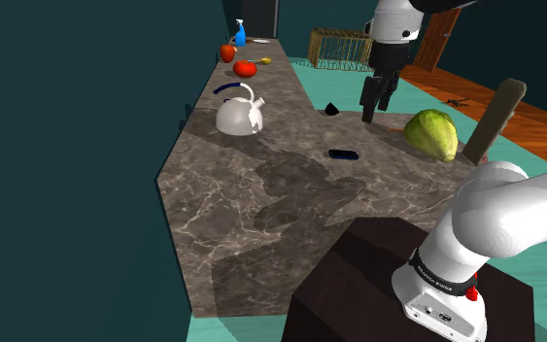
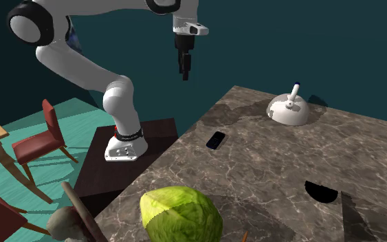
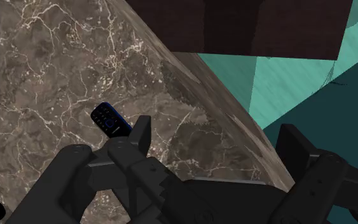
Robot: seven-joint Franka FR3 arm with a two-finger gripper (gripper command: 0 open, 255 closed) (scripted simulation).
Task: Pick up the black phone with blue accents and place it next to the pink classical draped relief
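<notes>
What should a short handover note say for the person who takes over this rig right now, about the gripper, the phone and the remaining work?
Gripper: open, holding nothing, raised high above the level of the marble counter.
Phone: lying flat on the counter, between the white kettle and the green cabbage, touching neither.
Done: nothing yet; the phone is not grasped.
Left: come down over the phone, grip it, lift it and carry it to its place.
</notes>
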